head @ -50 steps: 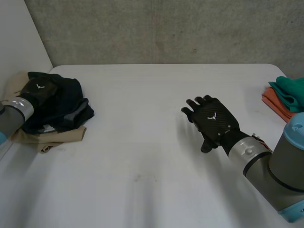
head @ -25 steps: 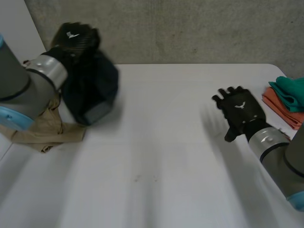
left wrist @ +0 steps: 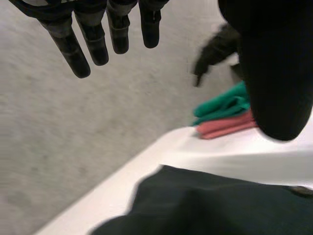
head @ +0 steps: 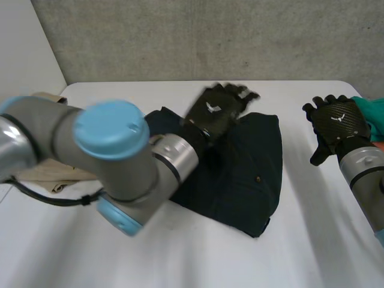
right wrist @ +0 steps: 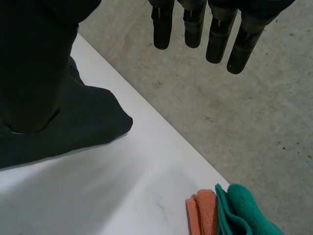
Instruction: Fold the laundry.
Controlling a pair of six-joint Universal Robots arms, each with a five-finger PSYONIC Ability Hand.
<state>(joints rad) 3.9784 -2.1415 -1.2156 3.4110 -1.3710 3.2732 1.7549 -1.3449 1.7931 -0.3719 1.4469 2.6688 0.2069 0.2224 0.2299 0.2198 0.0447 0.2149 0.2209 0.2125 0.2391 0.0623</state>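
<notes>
The dark garment (head: 240,174) lies flat on the white table (head: 180,258), under the left hand's palm. The left hand (head: 219,111) hovers over the garment's far edge, fingers straight and apart, holding nothing. The right hand (head: 336,120) is off the garment's side, raised, fingers straight and empty. A green cloth (right wrist: 244,210) and an orange cloth (right wrist: 201,213) lie just beyond it. A beige cloth (head: 42,177) sits behind the left arm.

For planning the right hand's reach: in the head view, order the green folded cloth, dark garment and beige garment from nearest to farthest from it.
1. Green folded cloth, just beside the right hand, at the table's right edge.
2. Dark garment, spread at the middle.
3. Beige garment, far left edge.
</notes>
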